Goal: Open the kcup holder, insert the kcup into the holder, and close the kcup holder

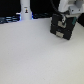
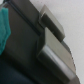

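The gripper (image 1: 63, 26), a black boxy unit, hangs over the white table (image 1: 35, 57) at the far right of the exterior view. Directly above it, the white robot arm (image 1: 65, 6) reaches down so that the gripper (image 1: 65, 19) is over bare table. Whether the claw is spread or pinched cannot be told; the wrist view shows two grey fingers against a dark surface (image 2: 25, 45). A white robot arm's base stands far left, well apart.
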